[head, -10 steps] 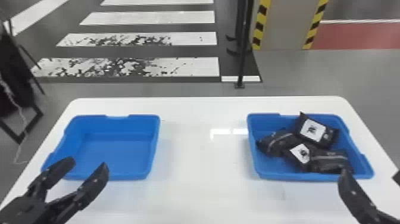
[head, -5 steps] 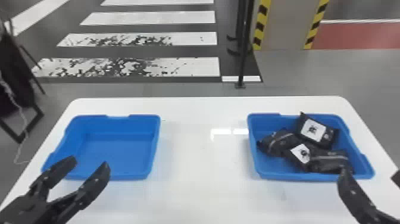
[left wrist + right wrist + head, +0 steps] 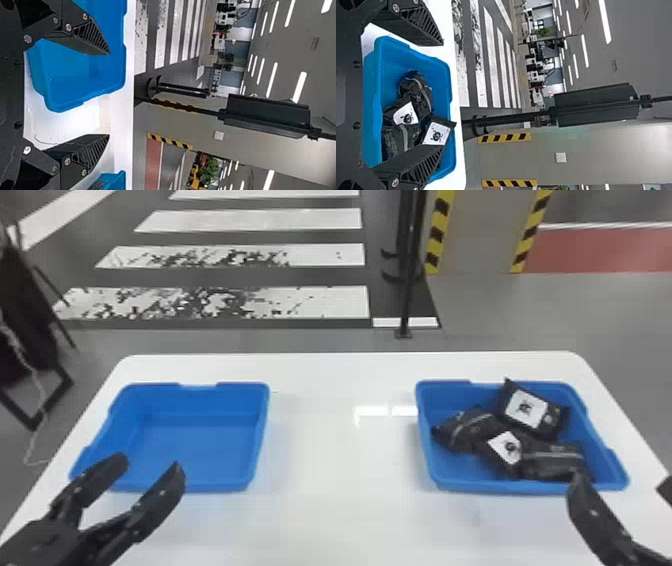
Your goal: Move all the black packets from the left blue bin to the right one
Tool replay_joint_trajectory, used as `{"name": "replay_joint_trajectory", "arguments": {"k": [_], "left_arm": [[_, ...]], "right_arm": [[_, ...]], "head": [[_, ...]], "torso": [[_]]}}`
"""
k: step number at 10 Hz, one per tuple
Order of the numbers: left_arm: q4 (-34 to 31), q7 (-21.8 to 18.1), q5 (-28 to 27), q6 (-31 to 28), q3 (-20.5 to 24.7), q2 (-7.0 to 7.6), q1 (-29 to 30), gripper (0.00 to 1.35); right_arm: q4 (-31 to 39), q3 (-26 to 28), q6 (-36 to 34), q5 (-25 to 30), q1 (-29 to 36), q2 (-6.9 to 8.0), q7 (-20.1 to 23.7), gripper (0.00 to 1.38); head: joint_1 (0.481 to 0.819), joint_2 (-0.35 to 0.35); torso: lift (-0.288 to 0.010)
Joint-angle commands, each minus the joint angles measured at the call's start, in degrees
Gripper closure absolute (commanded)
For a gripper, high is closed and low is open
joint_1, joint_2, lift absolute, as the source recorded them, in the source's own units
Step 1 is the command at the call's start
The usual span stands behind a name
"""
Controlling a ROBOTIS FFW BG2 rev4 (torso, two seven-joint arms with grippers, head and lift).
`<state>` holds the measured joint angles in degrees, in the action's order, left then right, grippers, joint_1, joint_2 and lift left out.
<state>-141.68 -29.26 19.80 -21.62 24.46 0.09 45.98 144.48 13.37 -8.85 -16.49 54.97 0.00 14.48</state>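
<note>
My left gripper stands open over the near edge of the left blue bin, which holds nothing. In the left wrist view the left gripper has its fingers wide apart beside that bin. Several black packets lie heaped in the right blue bin. My right gripper is at the near right corner of that bin. The right wrist view has the right gripper open, with black packets in the bin beyond its fingers.
Both bins rest on a white table, with a wide stretch of tabletop between them. A black pole stands on the floor behind the table, and dark equipment is at the far left.
</note>
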Motion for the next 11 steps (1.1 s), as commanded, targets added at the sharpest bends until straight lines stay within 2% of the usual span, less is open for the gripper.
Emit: {"name": "replay_joint_trajectory", "arguments": {"k": [1,11], "left_arm": [[0.0,0.0,0.1,0.0,0.0,-0.24,0.0,0.34],[0.0,0.1,0.5,-0.3,-0.2,-0.24,0.1,0.34]], "right_arm": [[-0.1,0.0,0.6,-0.2,0.0,0.05,0.0,0.11],[-0.8,-0.1,1.5,-1.2,0.0,0.05,0.0,0.11]], "head": [[0.695,0.046],[0.695,0.038]], "torso": [[-0.139],[-0.139]]}}
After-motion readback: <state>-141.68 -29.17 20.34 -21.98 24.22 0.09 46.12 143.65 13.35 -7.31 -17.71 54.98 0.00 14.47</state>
